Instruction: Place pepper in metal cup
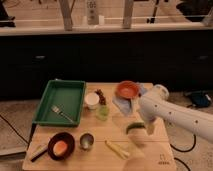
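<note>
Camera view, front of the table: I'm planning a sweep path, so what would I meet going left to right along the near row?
From the left: dark bowl holding something orange → small shiny metal cup → pale yellow stick-like vegetable → curved dark-green pepper → the gripper, open, at the pepper's right end.

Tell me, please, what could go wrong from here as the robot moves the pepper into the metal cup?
1. The gripper hangs open at the right end of the slim, curved pepper; a grip so near the end could slip.
2. The pale yellow vegetable lies between the pepper and the metal cup; a low carry might knock it.
3. The cup is small and sits close to the dark bowl, so the long pepper could miss it.
</note>
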You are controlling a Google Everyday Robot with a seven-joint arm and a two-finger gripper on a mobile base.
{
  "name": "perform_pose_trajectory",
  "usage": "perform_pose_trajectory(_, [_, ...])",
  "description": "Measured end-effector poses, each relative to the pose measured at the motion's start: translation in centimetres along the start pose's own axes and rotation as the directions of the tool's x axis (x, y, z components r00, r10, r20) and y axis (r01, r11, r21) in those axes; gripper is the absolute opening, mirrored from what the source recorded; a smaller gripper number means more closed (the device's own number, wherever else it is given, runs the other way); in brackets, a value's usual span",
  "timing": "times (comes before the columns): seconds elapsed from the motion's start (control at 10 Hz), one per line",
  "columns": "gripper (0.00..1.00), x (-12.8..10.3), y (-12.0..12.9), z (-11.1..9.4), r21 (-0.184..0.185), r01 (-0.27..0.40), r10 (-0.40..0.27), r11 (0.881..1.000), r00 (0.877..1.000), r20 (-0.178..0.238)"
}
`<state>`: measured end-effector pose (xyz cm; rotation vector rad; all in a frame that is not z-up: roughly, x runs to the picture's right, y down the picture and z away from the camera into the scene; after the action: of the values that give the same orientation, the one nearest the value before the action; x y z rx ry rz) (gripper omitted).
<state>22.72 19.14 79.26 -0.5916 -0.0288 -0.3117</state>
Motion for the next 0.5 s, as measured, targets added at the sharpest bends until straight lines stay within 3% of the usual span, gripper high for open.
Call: perform_pose_trajectory(0.5, [0.8,-0.1,-0.9,2.0,-0.003,0.064,-0.064,0.998,0.998,0.016])
